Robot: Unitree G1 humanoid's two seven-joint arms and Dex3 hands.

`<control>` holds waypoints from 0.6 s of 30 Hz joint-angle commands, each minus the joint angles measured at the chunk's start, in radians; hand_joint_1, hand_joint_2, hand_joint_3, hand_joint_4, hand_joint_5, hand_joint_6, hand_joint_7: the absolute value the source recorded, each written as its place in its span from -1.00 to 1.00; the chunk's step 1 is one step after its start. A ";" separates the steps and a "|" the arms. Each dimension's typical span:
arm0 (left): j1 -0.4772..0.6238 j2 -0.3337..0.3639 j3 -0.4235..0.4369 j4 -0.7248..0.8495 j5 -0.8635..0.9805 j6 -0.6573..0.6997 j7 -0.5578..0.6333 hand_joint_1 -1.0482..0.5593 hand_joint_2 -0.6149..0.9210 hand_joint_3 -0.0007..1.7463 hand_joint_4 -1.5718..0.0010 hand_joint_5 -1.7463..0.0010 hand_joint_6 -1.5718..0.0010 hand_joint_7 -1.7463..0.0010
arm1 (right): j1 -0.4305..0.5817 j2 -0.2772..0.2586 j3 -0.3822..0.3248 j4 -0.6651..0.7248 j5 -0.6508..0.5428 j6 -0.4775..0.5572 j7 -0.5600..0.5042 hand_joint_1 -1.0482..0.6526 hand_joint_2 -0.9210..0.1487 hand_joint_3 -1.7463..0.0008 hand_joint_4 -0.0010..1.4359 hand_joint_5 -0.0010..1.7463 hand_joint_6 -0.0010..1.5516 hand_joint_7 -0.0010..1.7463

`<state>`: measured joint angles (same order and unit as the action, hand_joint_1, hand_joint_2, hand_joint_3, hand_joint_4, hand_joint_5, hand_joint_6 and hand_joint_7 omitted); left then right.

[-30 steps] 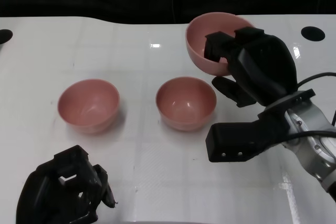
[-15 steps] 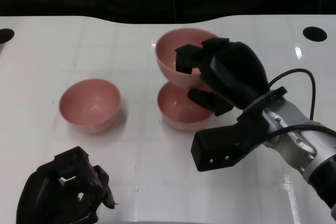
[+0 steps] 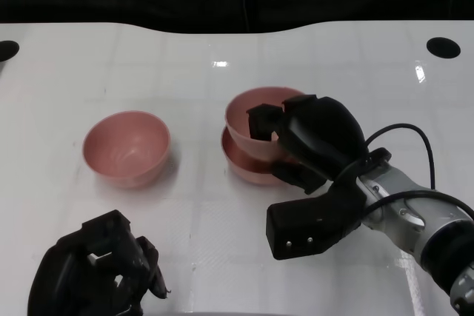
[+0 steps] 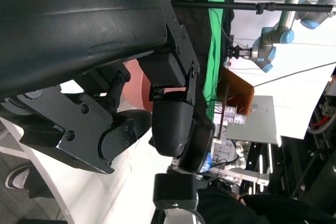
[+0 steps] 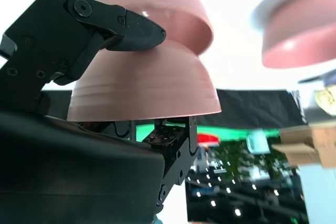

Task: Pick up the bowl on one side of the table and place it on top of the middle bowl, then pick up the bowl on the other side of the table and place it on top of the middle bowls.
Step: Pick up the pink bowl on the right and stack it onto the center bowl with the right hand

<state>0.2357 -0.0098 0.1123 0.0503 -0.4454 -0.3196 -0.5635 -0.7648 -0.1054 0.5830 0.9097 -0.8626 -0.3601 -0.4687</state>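
Three pink bowls are on the white table (image 3: 185, 205). My right hand (image 3: 315, 138) grips one bowl (image 3: 255, 111) by its right rim, fingers inside it and thumb under its wall. That bowl sits in the mouth of the middle bowl (image 3: 244, 162), slightly tilted; I cannot tell whether it is fully seated. In the right wrist view the held bowl (image 5: 142, 87) overlaps the middle bowl (image 5: 157, 9). The third bowl (image 3: 127, 146) (image 5: 299, 30) stands upright and alone to the left. My left hand (image 3: 92, 275) lies at the near left edge with its fingers curled in, holding nothing.
Black round holes mark the table's far right (image 3: 443, 46) and far left (image 3: 6, 49) corners. A black cable (image 3: 404, 135) loops over my right wrist. Bare table lies between the left bowl and the stacked pair.
My right hand has carried its bowl from the back right, leftward and down, onto the middle bowl. The left hand and the left bowl have stayed where they were.
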 commanded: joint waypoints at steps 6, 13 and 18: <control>0.016 -0.008 -0.007 -0.038 -0.004 0.020 0.024 0.23 0.58 0.13 -0.18 -0.83 -0.17 -0.60 | -0.060 0.023 0.016 0.143 0.030 -0.034 0.023 -0.07 -0.36 0.04 0.08 0.74 0.03 -0.01; 0.018 -0.015 -0.011 -0.045 -0.002 0.029 0.040 0.25 0.55 0.16 -0.20 -0.82 -0.19 -0.59 | -0.082 0.020 0.028 0.169 0.034 -0.018 0.109 -0.44 -0.97 0.64 -0.49 -0.68 -0.37 -0.98; 0.019 -0.014 -0.011 -0.048 0.005 0.030 0.043 0.24 0.53 0.18 -0.19 -0.82 -0.18 -0.59 | -0.072 0.016 0.024 0.156 0.040 -0.018 0.094 -0.52 -1.00 0.60 -0.59 -0.74 -0.47 -1.00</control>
<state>0.2492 -0.0311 0.0980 0.0163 -0.4435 -0.2952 -0.5374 -0.8295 -0.0750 0.6081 1.0707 -0.8341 -0.3793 -0.3716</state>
